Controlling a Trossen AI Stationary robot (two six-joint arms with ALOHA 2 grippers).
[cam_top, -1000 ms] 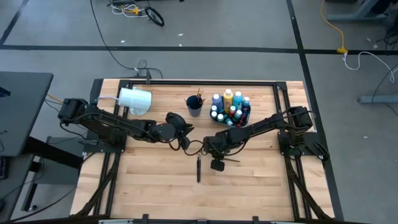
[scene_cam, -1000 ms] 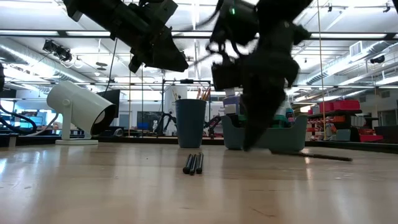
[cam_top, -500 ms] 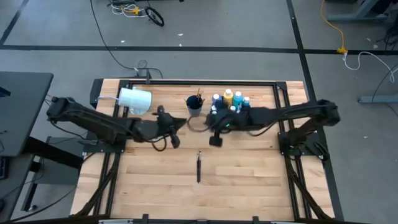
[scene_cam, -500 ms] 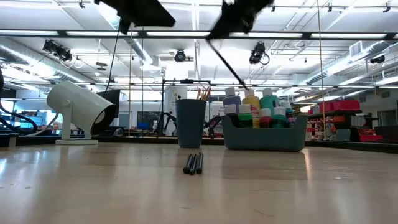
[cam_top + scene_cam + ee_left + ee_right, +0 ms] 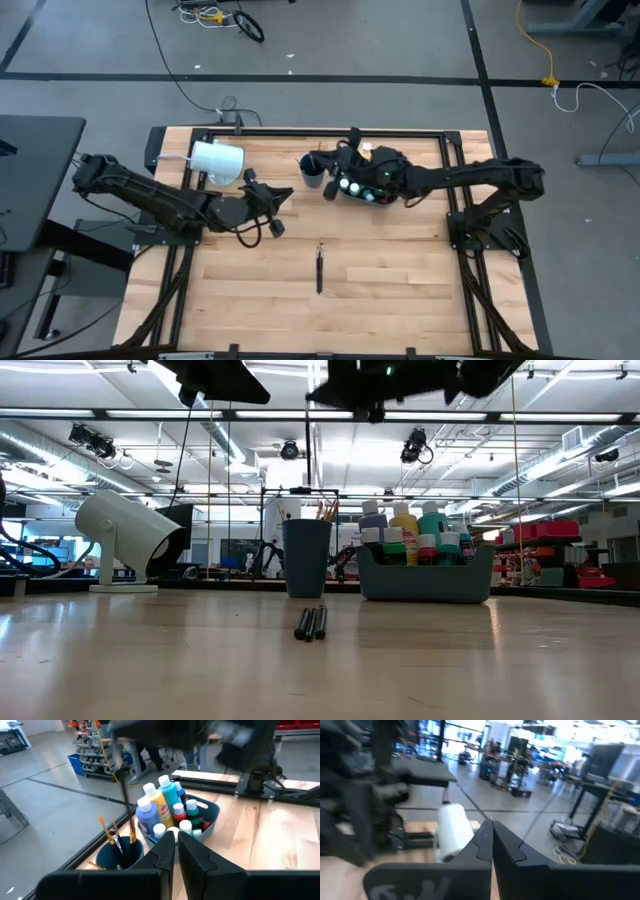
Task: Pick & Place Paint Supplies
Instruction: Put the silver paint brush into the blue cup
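Note:
My right gripper reaches level from the table's right to just over the dark blue cup, shut on a thin dark paintbrush. The brush hangs upright over the cup, which holds orange-handled brushes. A teal bin of white-capped paint bottles stands right of the cup. Dark brushes lie side by side at mid-table. My left gripper hovers left of the cup, shut and holding nothing. My right gripper holds the dark paintbrush by its upper end; the fingers come level from the table's right. The place of contact lies above the low view and is blurred in the left wrist view. The brush hangs upright, its lower end just above the cup.
A large white cylinder on a stand sits at the far left of the table. The dark frame rail runs along the far edge. Bare wood lies in the near half around the lying brushes.
My right gripper has risen from the table near the lying brushes, carrying a brush toward the far edge to above the cup. It has tipped from pointing down to level, and the brush has swung from nearly level to upright. My left gripper has risen and drawn back slightly left.

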